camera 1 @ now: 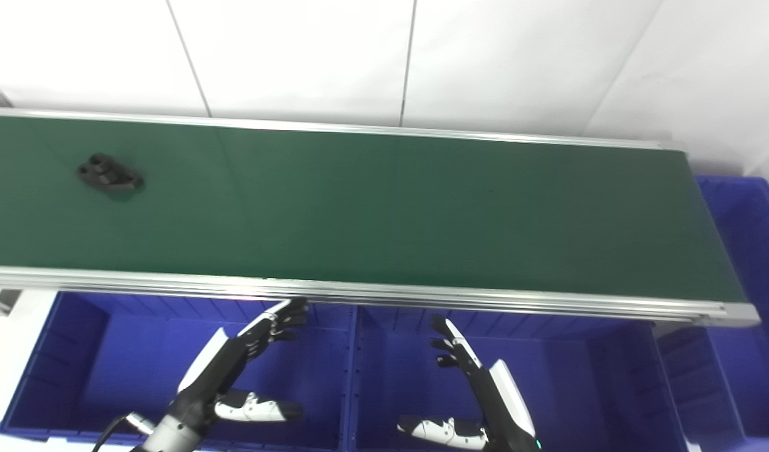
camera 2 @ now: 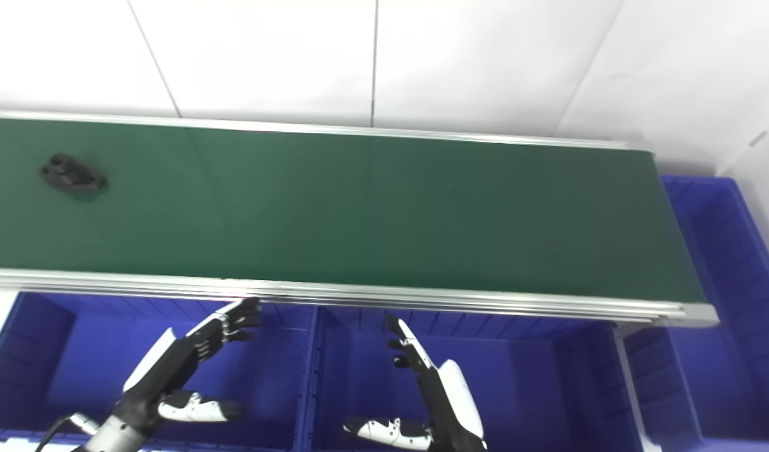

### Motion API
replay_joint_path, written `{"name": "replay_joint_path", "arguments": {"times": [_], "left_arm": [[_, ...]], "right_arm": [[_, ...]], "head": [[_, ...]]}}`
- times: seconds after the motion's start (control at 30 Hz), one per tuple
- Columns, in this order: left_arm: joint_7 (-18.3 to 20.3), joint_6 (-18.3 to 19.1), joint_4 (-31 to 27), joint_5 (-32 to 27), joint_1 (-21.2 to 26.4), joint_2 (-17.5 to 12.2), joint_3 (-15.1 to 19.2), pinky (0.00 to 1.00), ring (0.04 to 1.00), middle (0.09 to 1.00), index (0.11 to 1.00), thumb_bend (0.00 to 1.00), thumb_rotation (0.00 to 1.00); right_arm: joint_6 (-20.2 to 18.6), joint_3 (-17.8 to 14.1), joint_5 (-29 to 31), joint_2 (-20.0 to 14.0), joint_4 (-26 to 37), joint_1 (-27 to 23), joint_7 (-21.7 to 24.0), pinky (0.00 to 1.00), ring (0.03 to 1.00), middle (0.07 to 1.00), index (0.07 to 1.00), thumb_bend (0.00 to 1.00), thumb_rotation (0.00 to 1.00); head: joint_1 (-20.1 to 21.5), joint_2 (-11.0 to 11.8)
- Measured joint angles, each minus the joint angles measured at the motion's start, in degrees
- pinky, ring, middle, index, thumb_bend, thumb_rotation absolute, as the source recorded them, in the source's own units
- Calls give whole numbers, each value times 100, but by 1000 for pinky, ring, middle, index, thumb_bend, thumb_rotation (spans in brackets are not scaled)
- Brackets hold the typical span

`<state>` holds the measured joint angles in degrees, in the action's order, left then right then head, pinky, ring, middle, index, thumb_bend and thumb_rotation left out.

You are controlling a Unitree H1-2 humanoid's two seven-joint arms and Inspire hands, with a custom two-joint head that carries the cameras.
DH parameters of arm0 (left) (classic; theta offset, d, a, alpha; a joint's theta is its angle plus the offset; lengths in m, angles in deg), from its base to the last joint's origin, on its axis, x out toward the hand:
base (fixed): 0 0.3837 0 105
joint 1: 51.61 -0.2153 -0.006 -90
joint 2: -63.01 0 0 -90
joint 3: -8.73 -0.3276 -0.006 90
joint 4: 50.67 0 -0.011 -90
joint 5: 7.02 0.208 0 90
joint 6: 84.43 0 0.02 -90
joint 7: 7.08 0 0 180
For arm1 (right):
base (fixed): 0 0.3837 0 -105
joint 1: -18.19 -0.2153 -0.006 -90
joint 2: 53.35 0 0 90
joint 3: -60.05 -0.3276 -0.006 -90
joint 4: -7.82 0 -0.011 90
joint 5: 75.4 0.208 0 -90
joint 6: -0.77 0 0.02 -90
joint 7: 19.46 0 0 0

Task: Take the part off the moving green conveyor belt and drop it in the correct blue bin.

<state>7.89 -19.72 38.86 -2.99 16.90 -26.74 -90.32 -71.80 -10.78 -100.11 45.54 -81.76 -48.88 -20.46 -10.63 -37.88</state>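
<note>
I see the black part [camera 1: 110, 175] far left on the green belt [camera 1: 384, 213]; my left robot hand [camera 1: 243, 370] and right robot hand [camera 1: 469, 389] hover spread and empty over 2 blue bins [camera 1: 353, 376].

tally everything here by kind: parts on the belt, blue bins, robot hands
black part on the green conveyor belt: 1
blue bins: 3, namely the left bin, the middle bin and the bin at the belt's right end
robot hands: 2, the left hand and the right hand, both open
total: 6
</note>
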Motion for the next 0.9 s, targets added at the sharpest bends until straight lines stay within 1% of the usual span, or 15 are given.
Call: {"name": "replay_joint_path", "arguments": {"times": [0.03, 0.07, 0.1, 0.17, 0.23, 0.27, 0.33, 0.4, 0.47, 0.53, 0.57, 0.6, 0.63, 0.77, 0.9], "left_arm": [[-66, -1, 53, 11, 16, 1, -48, 780, 839, 872, 871, 864, 479], [-125, 0, 141, 37, 37, 2, -112, 781, 839, 870, 868, 866, 478], [-190, 2, 191, 52, 43, 2, -170, 778, 836, 862, 858, 871, 476], [-358, 2, 270, 115, 46, 5, -287, 768, 827, 851, 847, 877, 472], [-568, 3, 338, 189, 75, 2, -373, 762, 822, 845, 841, 881, 469], [-683, 3, 357, 228, 87, -5, -413, 756, 818, 840, 835, 883, 464], [-894, 3, 424, 281, 147, -35, -548, 750, 813, 834, 828, 883, 459], [-1045, 3, 521, 290, 223, -49, -662, 741, 808, 829, 819, 888, 461], [-1235, 4, 541, 291, 259, -97, -784, 733, 803, 824, 815, 890, 456], [-1335, 3, 554, 289, 295, -153, -893, 727, 799, 821, 813, 891, 454], [-1407, 3, 591, 288, 322, -181, -948, 724, 796, 820, 811, 890, 453], [-1475, 3, 636, 291, 349, -207, -993, 720, 793, 818, 810, 890, 457], [-1535, 3, 680, 296, 370, -231, -1032, 717, 791, 816, 808, 888, 456], [-1872, 4, 777, 418, 451, -347, -1260, 696, 774, 804, 796, 894, 474], [-2184, 4, 927, 444, 507, -456, -1529, 687, 766, 795, 787, 898, 480]], "right_arm": [[131, -7, 47, -17, -126, -10, -17, 716, 819, 890, 963, 722, 354], [246, -11, 63, -37, -237, -16, -50, 719, 822, 890, 963, 722, 355], [349, -17, 67, -51, -327, -24, -88, 721, 820, 893, 966, 726, 380], [522, -27, 70, -73, -511, -53, -144, 753, 854, 918, 972, 726, 395], [570, -23, 78, -110, -630, -100, -189, 733, 844, 915, 973, 722, 387], [575, -15, 103, -124, -675, -133, -213, 736, 848, 919, 973, 721, 385], [585, 26, 123, -161, -730, -196, -268, 758, 866, 928, 975, 725, 397], [591, 31, 110, -168, -774, -236, -329, 772, 876, 931, 974, 731, 402], [592, 33, 75, -176, -802, -246, -392, 762, 869, 926, 972, 732, 395], [594, 65, 72, -184, -817, -246, -445, 776, 877, 928, 973, 725, 377], [596, 90, 76, -199, -833, -252, -465, 777, 879, 929, 972, 723, 373], [597, 106, 81, -216, -849, -255, -468, 777, 881, 931, 972, 724, 372], [597, 108, 83, -226, -860, -255, -468, 776, 883, 934, 972, 727, 373], [597, 86, 84, -223, -871, -259, -463, 767, 882, 935, 970, 730, 370], [598, 100, 112, -231, -945, -295, -463, 775, 889, 935, 968, 733, 350]], "head": [[0, 0], [-191, 261], [-306, 420], [-377, 561], [-378, 563], [-439, 763], [-457, 861], [-475, 1045], [-483, 1063], [-501, 1221], [-501, 1222], [-518, 1309], [-519, 1310], [-580, 1520], [-624, 1608]]}}
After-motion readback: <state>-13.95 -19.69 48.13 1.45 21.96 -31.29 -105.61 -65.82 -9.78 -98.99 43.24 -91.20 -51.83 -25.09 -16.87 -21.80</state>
